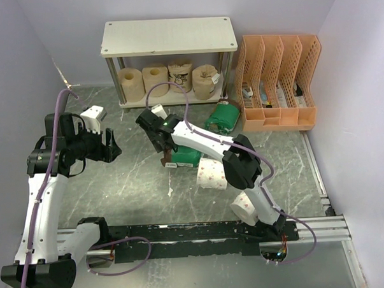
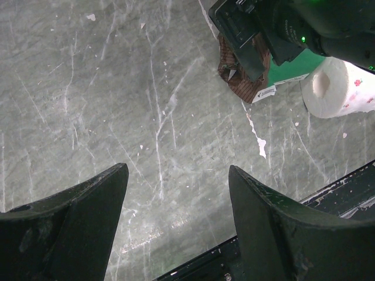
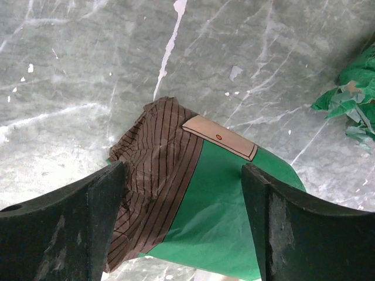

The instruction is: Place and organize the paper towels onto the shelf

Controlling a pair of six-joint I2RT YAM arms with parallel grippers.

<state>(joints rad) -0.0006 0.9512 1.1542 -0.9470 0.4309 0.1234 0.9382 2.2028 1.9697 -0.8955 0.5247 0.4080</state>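
Top external view puts the shelf [image 1: 167, 35] at the back, four tan rolls [image 1: 155, 80] lined up on its lower board, none on top. Half the job is left, I judge: four rolls lie on the table [image 1: 136, 181], one green roll [image 1: 224, 117] by the orange organizer [image 1: 278, 83], two white dotted rolls [image 1: 212, 174] near the right arm [image 1: 244, 166], and a second green roll [image 3: 234, 199] between the wide-spread jaws of the right gripper [image 1: 161, 144], not yet pinched. The left gripper [image 2: 179, 175] hangs wide and empty.
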